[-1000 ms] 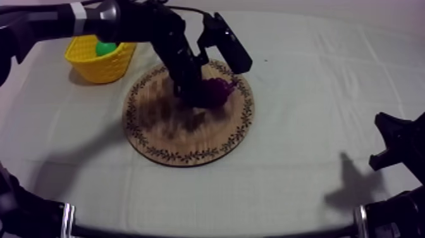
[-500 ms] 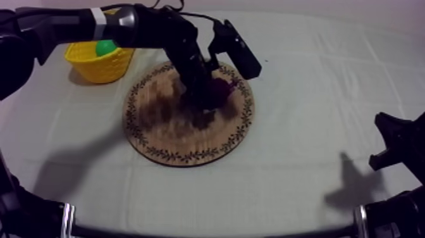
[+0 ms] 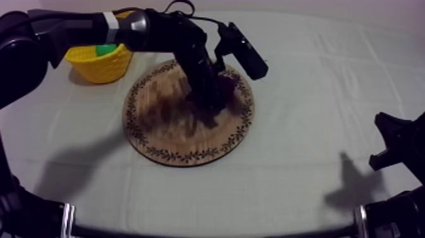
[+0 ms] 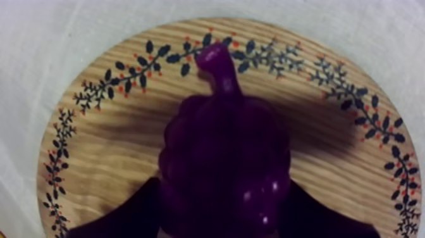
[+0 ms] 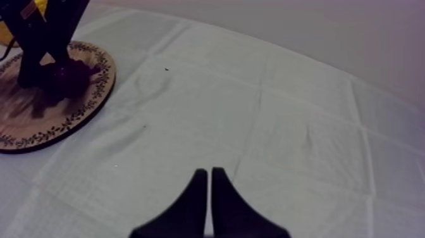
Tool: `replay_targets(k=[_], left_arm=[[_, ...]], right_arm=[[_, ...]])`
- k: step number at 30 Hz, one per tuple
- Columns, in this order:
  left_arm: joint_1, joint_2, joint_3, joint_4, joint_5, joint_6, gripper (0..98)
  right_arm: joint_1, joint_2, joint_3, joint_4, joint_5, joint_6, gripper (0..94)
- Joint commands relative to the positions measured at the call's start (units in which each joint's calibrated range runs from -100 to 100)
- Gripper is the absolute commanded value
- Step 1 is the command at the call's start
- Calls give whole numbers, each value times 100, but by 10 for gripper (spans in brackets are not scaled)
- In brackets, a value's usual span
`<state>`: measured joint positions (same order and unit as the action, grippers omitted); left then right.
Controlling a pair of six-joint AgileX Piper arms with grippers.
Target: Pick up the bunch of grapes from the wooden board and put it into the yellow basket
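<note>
Grasping seems the step in hand: the left gripper stands over the bunch of grapes on the wooden board, fingers apart at both its sides. Next it must close firmly, lift, and carry to the yellow basket.

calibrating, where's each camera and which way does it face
Top: above the cloth, slanting down on wooden board and yellow basket; left arm, right arm.
Left wrist: on left arm, facing down at bunch of grapes; left gripper at it.
Right wrist: on right arm, facing across cloth; right gripper shut.
All share the board.
</note>
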<state>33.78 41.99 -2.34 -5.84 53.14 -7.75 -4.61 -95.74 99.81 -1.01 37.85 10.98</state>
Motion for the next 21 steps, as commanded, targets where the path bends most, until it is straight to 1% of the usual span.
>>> replay_targets(k=[1, 6, 11, 14, 21], left_arm=[[-1, 5, 8, -32, 3, 28, 430], [-11, -271, 125, -148, 10, 155, 406], [-127, -1043, 450, -155, 10, 252, 369], [-226, -1720, 884, -146, 62, 299, 366], [-582, -3464, 2303, -129, 461, 231, 395]], right_arm=[[2, -1, -3, 1, -3, -5, 4], [2, -1, -3, 1, -3, -2, 4], [2, -1, -3, 1, -3, -2, 4], [2, -1, -3, 1, -3, -2, 4], [2, -1, -3, 1, -3, -3, 4]])
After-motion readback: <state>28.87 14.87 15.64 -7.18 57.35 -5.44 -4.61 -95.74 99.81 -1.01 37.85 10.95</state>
